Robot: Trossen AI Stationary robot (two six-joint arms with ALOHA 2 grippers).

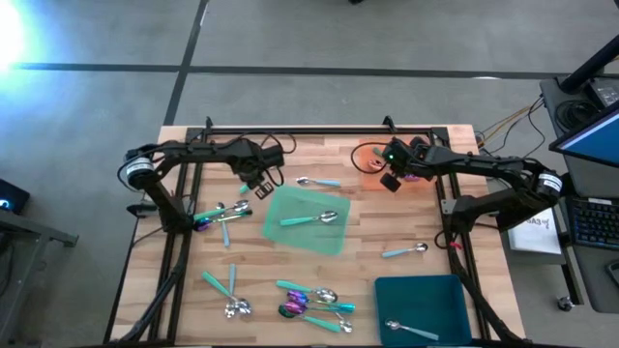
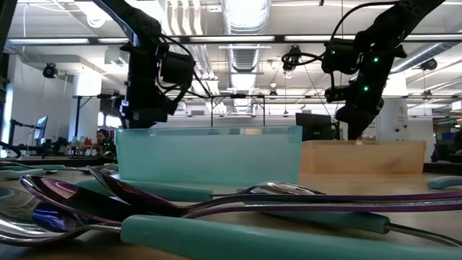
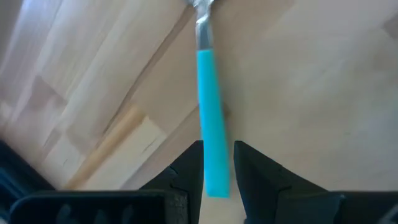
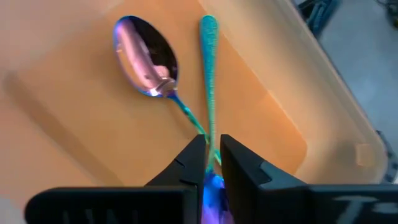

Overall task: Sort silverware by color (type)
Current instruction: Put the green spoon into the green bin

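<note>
Gripper on your left arm [image 3: 217,163] sits near the tabletop's far edge, left of centre, part open above a teal-handled spoon [image 3: 210,118]. The spoon still lies on the table, not yet gripped, short of the green tray [image 1: 308,220] lying just beside it toward the centre. One teal-handled spoon [image 1: 311,218] already rests there.

Further right, near the far edge, your right gripper [image 4: 211,163] hangs low over the orange tray [image 4: 267,118], pinched on an iridescent utensil [image 4: 209,81] with a greenish, textured handle. A purple-pink spoon [image 4: 145,59] lies under it, their handles crossing right at the fingers. Open too low and you may nudge that spoon or drag it back out on the way up.

Loose silverware [image 1: 314,300] clusters at the near edge, with more pieces [image 1: 221,215] at the left edge, so plenty remains unsorted. A dark teal tray [image 1: 426,304] at the near right corner holds one spoon.

Your tabletop [image 1: 387,227] is pale butcher-block wood on a grey floor, with monitors and cables to the right. Beyond it, the room is an open workspace with bright strip lights.
</note>
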